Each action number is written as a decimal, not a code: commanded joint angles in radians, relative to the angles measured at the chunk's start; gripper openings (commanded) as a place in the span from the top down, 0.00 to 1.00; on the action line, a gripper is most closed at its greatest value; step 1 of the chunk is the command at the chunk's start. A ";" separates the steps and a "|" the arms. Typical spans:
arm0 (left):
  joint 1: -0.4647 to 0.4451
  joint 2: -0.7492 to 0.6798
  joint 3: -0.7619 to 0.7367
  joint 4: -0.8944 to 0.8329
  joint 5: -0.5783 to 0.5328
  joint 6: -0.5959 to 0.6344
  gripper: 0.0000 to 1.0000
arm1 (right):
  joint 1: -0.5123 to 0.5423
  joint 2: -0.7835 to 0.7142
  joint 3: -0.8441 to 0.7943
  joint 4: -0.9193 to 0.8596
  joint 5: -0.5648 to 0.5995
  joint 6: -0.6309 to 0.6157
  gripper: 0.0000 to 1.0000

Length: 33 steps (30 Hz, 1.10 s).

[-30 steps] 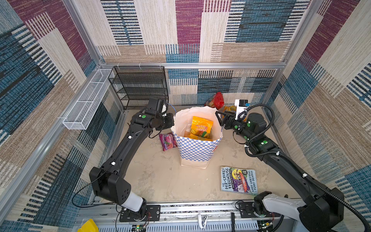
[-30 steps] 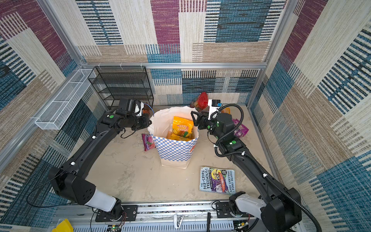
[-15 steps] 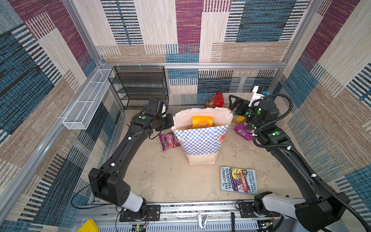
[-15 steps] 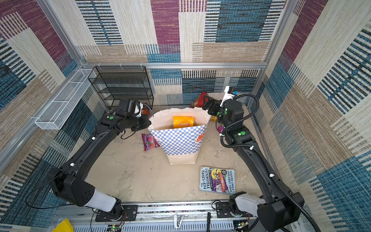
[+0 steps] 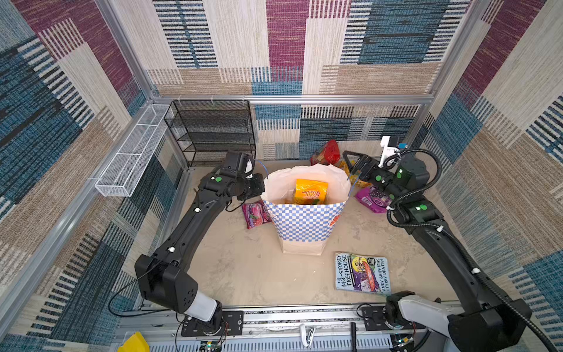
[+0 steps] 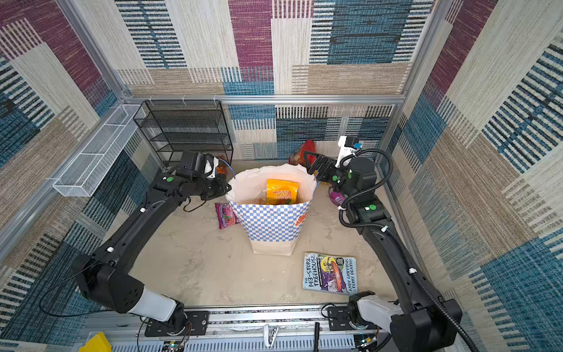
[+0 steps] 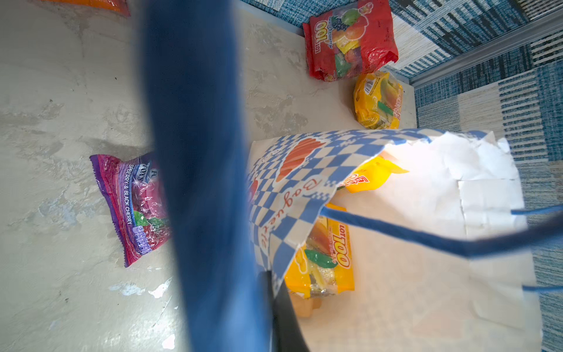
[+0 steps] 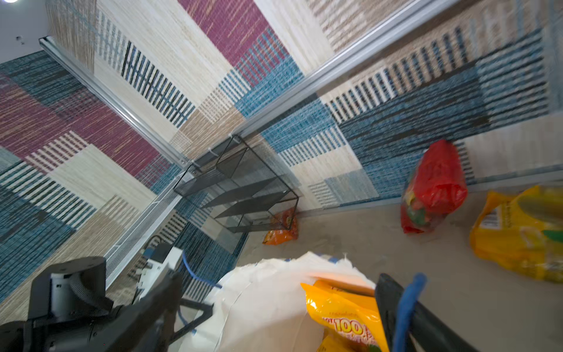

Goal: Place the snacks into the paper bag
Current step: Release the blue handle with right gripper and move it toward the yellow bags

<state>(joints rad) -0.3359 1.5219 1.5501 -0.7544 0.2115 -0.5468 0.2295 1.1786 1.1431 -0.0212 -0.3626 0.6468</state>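
Working outward, you have the paper bag (image 5: pixel 304 219) upright on the counter (image 5: pixel 243 268), mouth up, a bagged mango packet (image 5: pixel 310 192) on end inside, and the left hand (image 5: pixel 258 188) pinched shut on its left rim. Your right hand (image 5: pixel 350 164), spread and empty at the right rim, is nearer the purple grape packet (image 5: pixel 373 199) lying flat beside its wrist and the loose mango packet (image 8: pixel 524 234) behind. Farthest, the red packet (image 5: pixel 327 152) stands on end against the wall (image 5: pixel 335 128).
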 commanded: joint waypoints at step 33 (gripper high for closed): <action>0.003 -0.025 -0.007 0.049 -0.051 -0.013 1.00 | 0.042 -0.058 0.030 -0.292 -0.121 -0.019 0.00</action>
<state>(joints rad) -0.3359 1.5108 1.5406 -0.7406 0.1856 -0.5503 0.2699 1.1095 1.1694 -0.2604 -0.5289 0.6453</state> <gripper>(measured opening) 0.061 0.996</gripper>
